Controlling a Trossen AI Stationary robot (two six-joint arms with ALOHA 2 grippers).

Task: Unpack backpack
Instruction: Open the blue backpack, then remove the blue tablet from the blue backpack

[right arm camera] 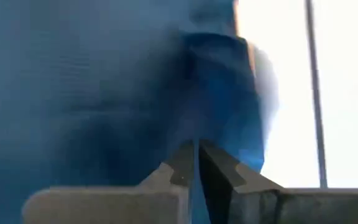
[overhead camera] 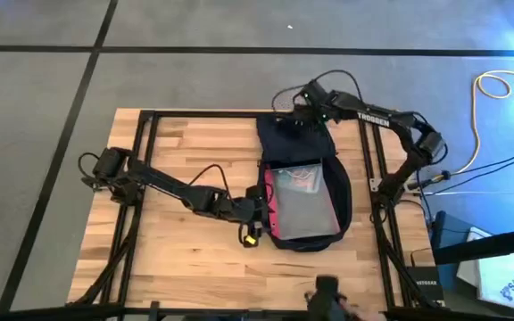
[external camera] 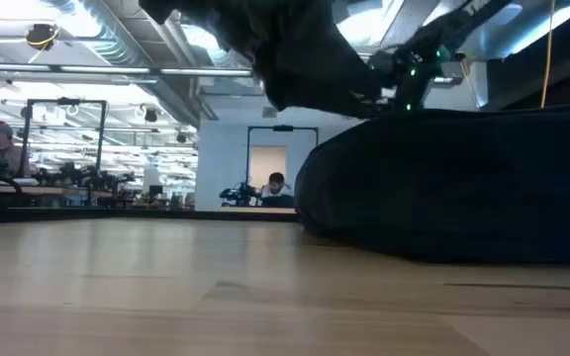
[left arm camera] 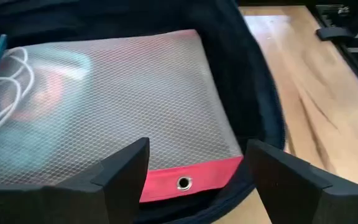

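While the right arm reaches in from the table's [overhead camera: 177, 143] right side and bends across its far edge, the right gripper [overhead camera: 303, 100] sits at the far end of the backpack [overhead camera: 339, 192], fingers pinched together on a fold of the dark navy flap; the right wrist view shows the two tips [right arm camera: 194, 163] meeting with blue fabric caught between them. Low view has a robot arm above the bag's body, which lies as a dark mound on the wood.

L arm stretches low across the table from its left side, elbow slightly bent, w/ the left gripper [overhead camera: 255, 207] just beside the backpack's left edge, about mid-length. Its fingers stand apart, holding nothing; in the left wrist view the two dark fingers [left arm camera: 124, 171] frame the open main compartment. Inside lies a clear mesh zip pouch [left arm camera: 114, 93] w/ a red edge and a metal eyelet [left arm camera: 183, 183], that corner nearest the gripper. White cord [left arm camera: 5, 93] shows through the mesh, plus pinkish and teal shapes too blurred to identify.

Backpack lies flat on the table's right-centre portion, opened upward, pouch filling most of the compartment in the high view. Its near end is rounded, and its far end is hitched up by the R gripper.

Beyond the table, low view shows a person [external camera: 277, 188] seated in the room, far off.
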